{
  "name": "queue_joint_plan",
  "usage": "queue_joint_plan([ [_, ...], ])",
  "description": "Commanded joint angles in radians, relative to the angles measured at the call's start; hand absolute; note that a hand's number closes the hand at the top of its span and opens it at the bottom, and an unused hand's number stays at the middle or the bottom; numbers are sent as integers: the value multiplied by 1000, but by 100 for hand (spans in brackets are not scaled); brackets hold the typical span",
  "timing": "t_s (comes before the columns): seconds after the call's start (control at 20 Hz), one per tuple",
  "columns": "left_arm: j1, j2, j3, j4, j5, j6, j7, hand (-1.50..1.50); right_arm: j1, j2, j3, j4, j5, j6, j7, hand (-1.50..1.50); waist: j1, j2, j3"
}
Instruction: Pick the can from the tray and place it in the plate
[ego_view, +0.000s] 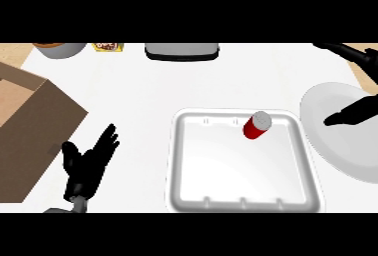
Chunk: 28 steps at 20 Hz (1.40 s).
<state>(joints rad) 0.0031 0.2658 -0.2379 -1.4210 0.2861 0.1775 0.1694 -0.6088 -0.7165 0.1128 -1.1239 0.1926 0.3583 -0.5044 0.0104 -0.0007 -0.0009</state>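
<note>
Red cylindrical metal can (257, 126), left of right robot hand (353, 112) (grip state cannot be told): judged light, rigid, slippery; sidewall to be grasped.

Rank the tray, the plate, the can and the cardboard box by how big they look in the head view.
1. The tray looks largest.
2. The cardboard box and the plate are both cut off by the view's edges, so I won't rank them against each other.
3. The can is clearly smallest.
</note>
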Motion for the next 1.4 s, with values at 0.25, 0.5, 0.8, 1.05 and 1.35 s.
queue_joint_plan([
  [0.25,8,0,45,2,3,-34,17,0,124,54,89,-261,156,-14,227,-150,-15,-2,0],
  [0.5,5,-36,59,84,-28,-45,-56,0,190,135,119,-332,262,-80,306,-150,-16,-1,0],
  [0.8,-22,-54,69,26,-71,-25,18,0,153,217,128,-286,339,16,356,-150,-8,0,1],
  [1.05,-1,-109,46,17,-113,-8,27,0,193,243,98,-315,376,63,345,-150,-9,0,1],
  [1.35,9,-81,92,19,-97,-89,2,0,238,302,127,-284,537,-53,316,-150,-8,1,1],
])
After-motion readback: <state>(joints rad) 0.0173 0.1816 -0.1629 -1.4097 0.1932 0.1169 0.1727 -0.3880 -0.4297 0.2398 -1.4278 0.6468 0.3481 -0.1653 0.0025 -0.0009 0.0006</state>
